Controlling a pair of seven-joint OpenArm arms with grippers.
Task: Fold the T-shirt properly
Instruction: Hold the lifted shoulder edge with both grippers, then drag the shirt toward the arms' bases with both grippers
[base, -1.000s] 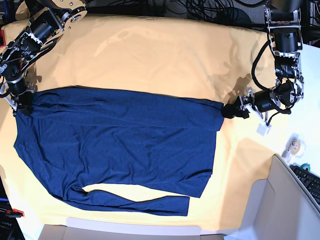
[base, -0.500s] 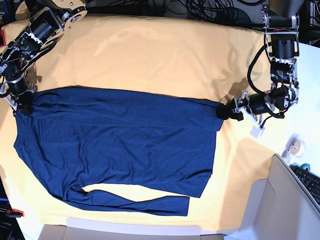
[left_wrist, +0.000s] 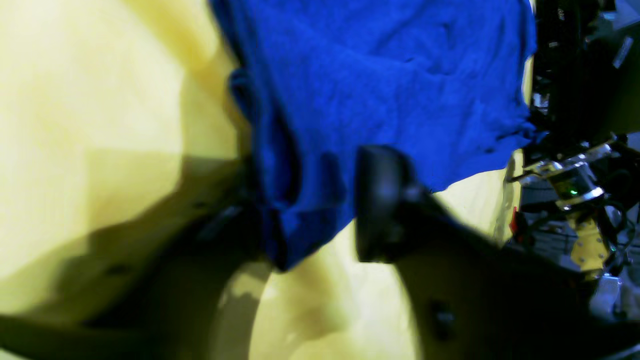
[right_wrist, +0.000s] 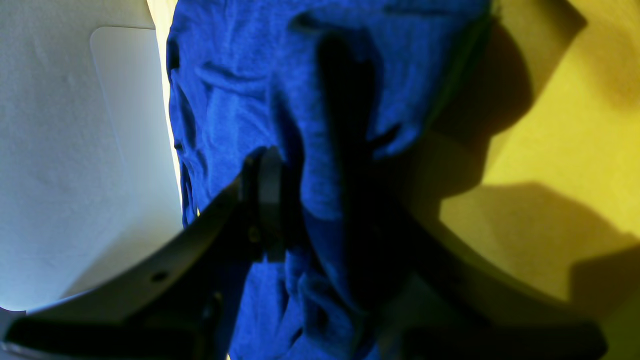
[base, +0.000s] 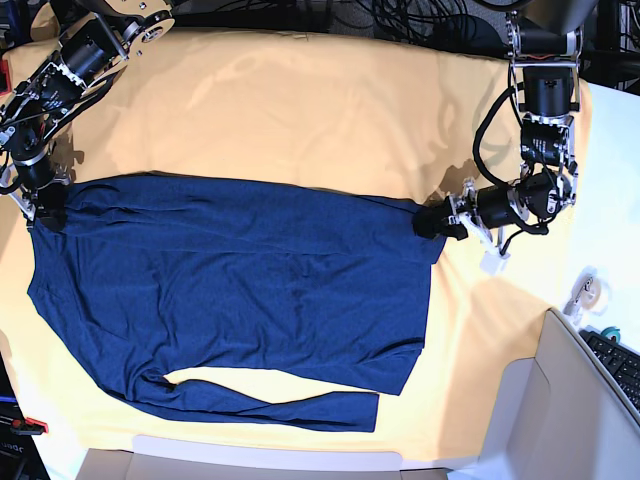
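The T-shirt (base: 230, 290) lay flat on the yellow cloth (base: 320, 110). The right gripper (base: 42, 205) was clamped on its nine-o'clock corner; the left gripper (base: 432, 222) straddled the three-o'clock corner, its closure indeterminable.

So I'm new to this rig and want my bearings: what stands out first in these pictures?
A large navy-blue long-sleeved T-shirt lies spread across the yellow-orange table cloth, one sleeve stretched along its near edge. The right gripper is clamped on one far corner of it. At the opposite far corner, the left gripper has fabric between its fingers.
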